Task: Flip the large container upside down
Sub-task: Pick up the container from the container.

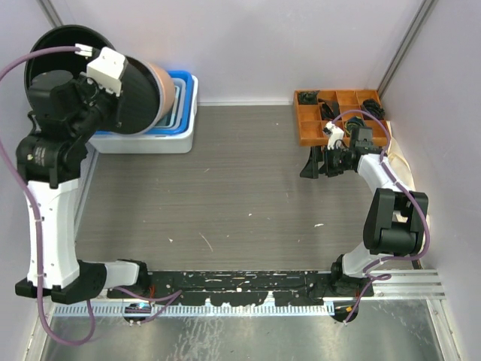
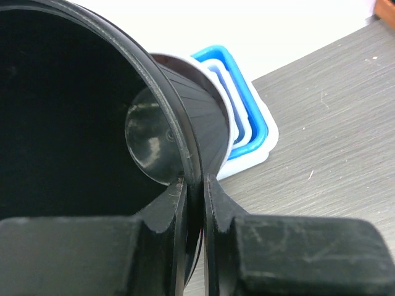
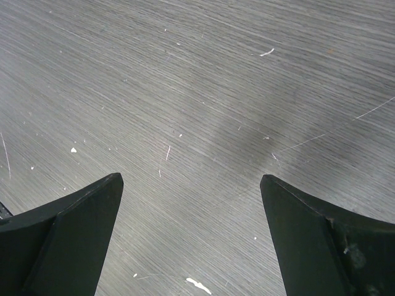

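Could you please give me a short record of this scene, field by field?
large container: black, lifted off the table, tilted on its side over the blue and white trays
left gripper: shut on the container's rim
right gripper: open, empty, above the table, near the orange organiser
task state: container not yet upside down

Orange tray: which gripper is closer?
Right. The right gripper hangs open over the table just in front of the orange tray; the left gripper is across the table at the far left, clamped on the rim of the black container.
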{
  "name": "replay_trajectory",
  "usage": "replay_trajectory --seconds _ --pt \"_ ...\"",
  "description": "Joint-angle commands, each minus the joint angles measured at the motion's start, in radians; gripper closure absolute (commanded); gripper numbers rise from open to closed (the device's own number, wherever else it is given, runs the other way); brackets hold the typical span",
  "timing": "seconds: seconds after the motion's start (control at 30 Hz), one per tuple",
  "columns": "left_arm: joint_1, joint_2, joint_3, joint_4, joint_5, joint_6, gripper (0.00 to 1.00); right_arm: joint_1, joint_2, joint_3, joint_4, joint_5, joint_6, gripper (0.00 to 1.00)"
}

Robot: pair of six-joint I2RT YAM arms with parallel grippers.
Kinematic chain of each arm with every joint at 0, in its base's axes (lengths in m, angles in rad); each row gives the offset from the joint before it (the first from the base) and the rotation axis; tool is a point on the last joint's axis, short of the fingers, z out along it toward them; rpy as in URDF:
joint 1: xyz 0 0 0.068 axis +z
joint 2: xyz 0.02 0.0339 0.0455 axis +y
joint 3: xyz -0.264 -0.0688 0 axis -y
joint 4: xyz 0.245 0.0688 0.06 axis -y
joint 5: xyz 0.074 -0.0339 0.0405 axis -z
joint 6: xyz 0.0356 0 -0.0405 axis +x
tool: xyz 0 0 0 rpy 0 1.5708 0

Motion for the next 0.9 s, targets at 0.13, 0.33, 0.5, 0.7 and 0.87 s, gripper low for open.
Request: replay_trajectory --seconds 0.13,0.33,0.5,0.7,0.87 --pt "-0.009 0.063 0.313 -0.181 0.25 0.049 1.0 0.004 -0.014 0.034 0.025 0.002 -0.001 0.0" --pt "-0.009 0.094 0.39 -0.248 0.366 -0.01 1.0 0.004 -0.013 0.033 0.027 0.006 0.003 0.0" --pt "-0.009 0.101 0.372 -0.27 0.518 -0.099 1.0 0.004 -0.015 0.036 0.028 0.02 0.002 0.0" --pt "-0.023 0.138 0.355 -0.254 0.708 -0.232 1.0 0.004 -0.038 0.049 0.023 0.061 -0.001 0.0" --pt "-0.033 0.171 0.413 -0.241 0.764 -0.292 1.0 0.004 -0.055 0.117 -0.029 0.063 0.034 0.0"
